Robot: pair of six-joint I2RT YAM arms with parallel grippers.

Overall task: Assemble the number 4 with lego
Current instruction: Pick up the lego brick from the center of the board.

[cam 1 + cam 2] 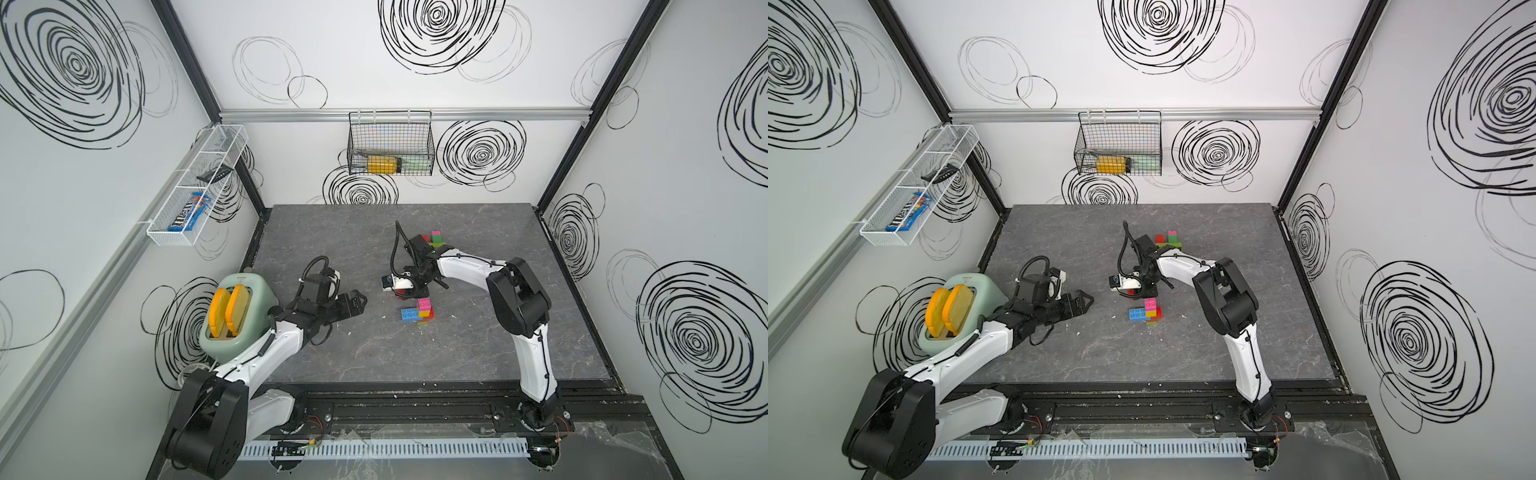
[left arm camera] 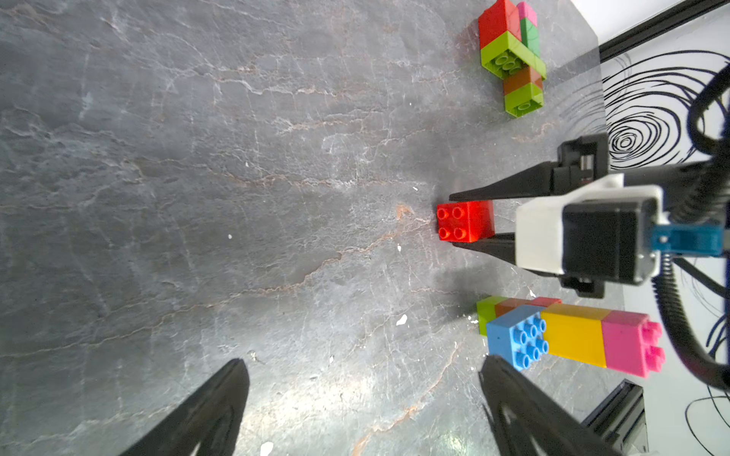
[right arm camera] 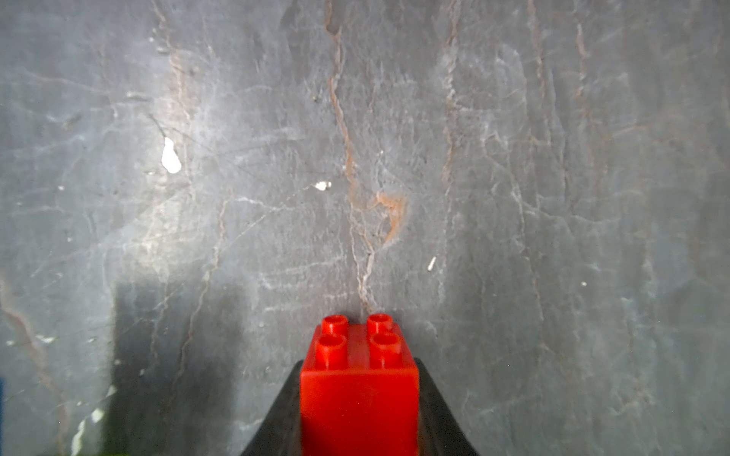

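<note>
Red brick [image 3: 358,389] fills foreground of right wrist view, right gripper [image 2: 452,220] clamped on its flanks, studs poking past tips. Left gripper [image 2: 361,360] spread wide, empty, well apart from lego. Blue-yellow-pink build [image 1: 417,313] lies on table [image 1: 332,249] just beside your held brick; red-green cluster [image 1: 436,239] sits farther back.

Risks for you:
- Press brick home and unbraced build likely skids.
- Studs meet off-line and brick may twist in pinch.
- Brick clear of table? Cannot tell.
</note>
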